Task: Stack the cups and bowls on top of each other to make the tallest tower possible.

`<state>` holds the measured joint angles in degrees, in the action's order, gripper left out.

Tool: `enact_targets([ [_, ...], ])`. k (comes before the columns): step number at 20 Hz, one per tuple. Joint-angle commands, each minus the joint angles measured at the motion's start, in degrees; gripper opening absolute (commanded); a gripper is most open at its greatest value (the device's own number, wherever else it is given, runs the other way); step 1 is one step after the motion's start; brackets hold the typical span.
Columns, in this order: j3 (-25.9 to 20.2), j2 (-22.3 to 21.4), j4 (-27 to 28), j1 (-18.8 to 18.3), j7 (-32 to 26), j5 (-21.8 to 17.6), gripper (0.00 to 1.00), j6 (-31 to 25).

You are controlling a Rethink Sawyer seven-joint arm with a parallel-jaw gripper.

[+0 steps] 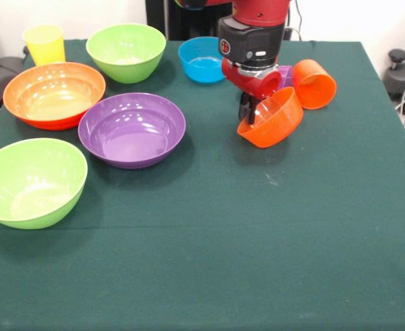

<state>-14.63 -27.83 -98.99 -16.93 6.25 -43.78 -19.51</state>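
My arm: red and black, coming down from the top of the front view to the middle-right of the green table (271, 262).
My gripper (249, 110): its dark fingers are clamped on the rim of the small orange bowl (271, 118), which hangs tilted, its opening facing up and to the left, with its low edge at or just above the cloth; I think it is lifted, but the angle leaves that unsure.
Just behind the bowl: the orange cup (314, 83) on its side, and a sliver of the purple cup (285, 73) mostly hidden by my wrist.
Far row: the small blue bowl (203, 59), a lime green bowl (126, 52), the yellow cup (44, 44) upright at the far left corner.
Left side: the large orange bowl (54, 94), the purple bowl (132, 129) beside it, a second lime green bowl (31, 181) nearest the camera.
Doing this step well: I would raise the bowl clear of the two cups before travelling, let it level out, and set it down centred on a wide, steady base.
Risk: a rim pinch on glossy plastic may let the bowl swing or slip, so I should move slowly.
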Motion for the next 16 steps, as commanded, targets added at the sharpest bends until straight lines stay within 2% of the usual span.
enact_targets([
  [1, -4.0, 6.8, 1.1, -0.3, 5.0, -1.7, 0.00, -3.3],
  [16, -3.4, 6.3, 0.9, -0.7, 5.0, -2.2, 0.00, -2.9],
])
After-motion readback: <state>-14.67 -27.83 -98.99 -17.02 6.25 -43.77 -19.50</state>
